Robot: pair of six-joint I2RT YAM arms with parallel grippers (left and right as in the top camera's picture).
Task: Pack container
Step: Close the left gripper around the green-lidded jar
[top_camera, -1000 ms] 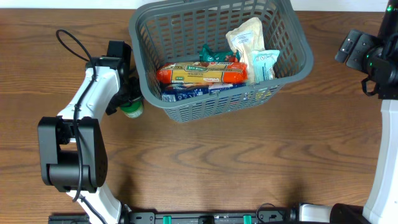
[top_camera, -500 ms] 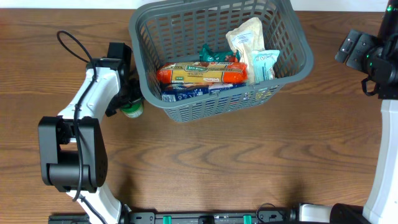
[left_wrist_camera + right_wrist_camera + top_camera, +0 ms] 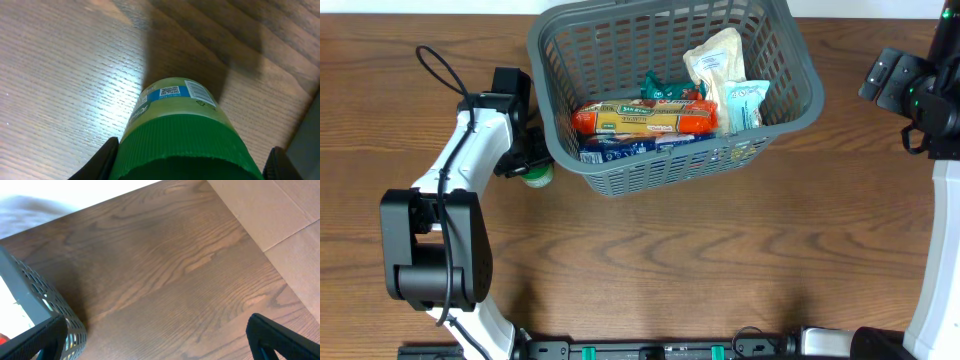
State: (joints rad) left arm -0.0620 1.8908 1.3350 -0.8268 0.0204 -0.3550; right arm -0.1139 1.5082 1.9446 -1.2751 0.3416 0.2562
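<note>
The container (image 3: 542, 90), a big dark grey lattice basket, stands at the back middle of the table; its corner also shows in the right wrist view (image 3: 30, 292). Just left of its front corner is a jar (image 3: 539, 174) with a green ribbed lid and a pale green label (image 3: 175, 112). My left gripper (image 3: 530, 165) is shut on the jar's lid, with black fingers (image 3: 102, 160) on either side. My right gripper (image 3: 155, 340) hovers open over bare wood at the far right, holding nothing.
Inside the basket lie an orange pasta pack (image 3: 645, 118), a blue packet (image 3: 620, 145), a green packet (image 3: 665, 88), a white pouch (image 3: 715, 58) and a light blue pack (image 3: 745, 103). Past the table's right edge is brown cardboard (image 3: 280, 210).
My left gripper's jaws have closed from wide open onto the jar's lid, and the jar has shifted slightly toward the basket. The right arm has stayed still.
</note>
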